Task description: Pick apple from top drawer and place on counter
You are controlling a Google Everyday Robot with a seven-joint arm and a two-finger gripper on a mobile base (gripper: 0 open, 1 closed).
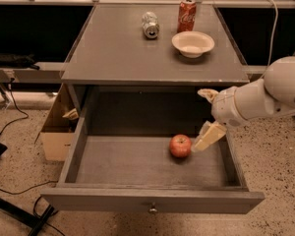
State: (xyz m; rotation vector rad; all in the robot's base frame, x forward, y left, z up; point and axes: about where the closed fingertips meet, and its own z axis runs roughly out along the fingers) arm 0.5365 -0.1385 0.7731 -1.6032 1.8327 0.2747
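The red apple (180,145) lies on the floor of the pulled-out top drawer (152,203), right of its middle. My gripper (207,118) comes in from the right on a white arm and hangs over the drawer's right part, just right of the apple. Its cream fingers are spread apart and hold nothing. The lower finger (209,137) reaches down beside the apple, close to it; whether they touch I cannot tell. The grey counter (118,53) is the cabinet's top, above and behind the drawer.
On the counter stand a red soda can (186,14), a silver can on its side (150,24) and a white bowl (192,44). A cardboard box (55,129) sits left of the cabinet. Black cables (14,188) lie on the speckled floor.
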